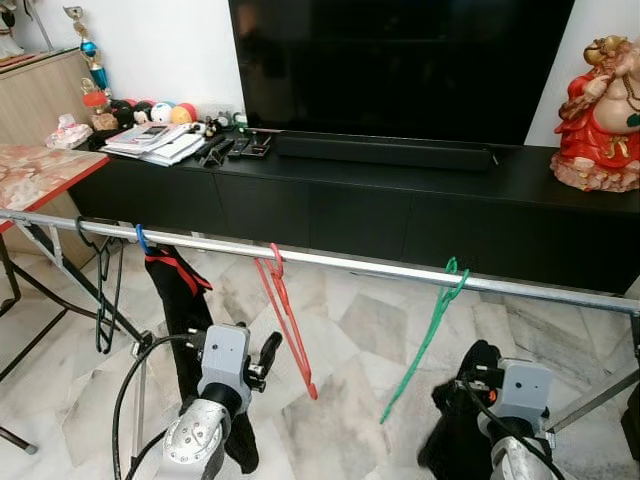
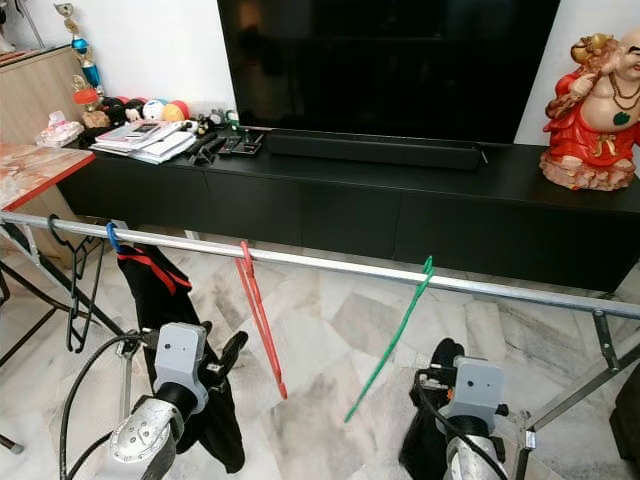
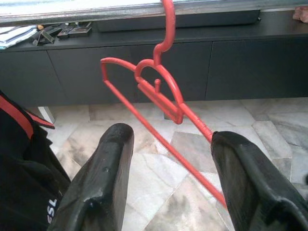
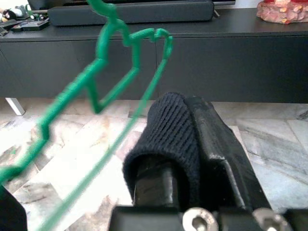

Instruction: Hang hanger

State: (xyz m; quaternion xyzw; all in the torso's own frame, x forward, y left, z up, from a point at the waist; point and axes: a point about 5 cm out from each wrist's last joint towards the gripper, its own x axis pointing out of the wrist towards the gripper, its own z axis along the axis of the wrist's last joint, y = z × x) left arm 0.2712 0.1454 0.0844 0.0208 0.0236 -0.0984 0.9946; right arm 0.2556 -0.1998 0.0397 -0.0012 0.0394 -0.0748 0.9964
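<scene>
With the red hanger [image 3: 159,101] hooked on the rail [image 1: 350,263] just ahead of the open, empty left pincer [image 3: 166,178], hanging looks done; right pincer [image 4: 192,159] pinches dark cloth [image 4: 168,139], likely next.

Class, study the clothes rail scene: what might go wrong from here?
1. The red plastic hanger and green plastic hanger hang tilted on the metal rail; a knock may unhook them.
2. The left gripper, jaws open, sits close below the red hanger and might snag it.
</scene>
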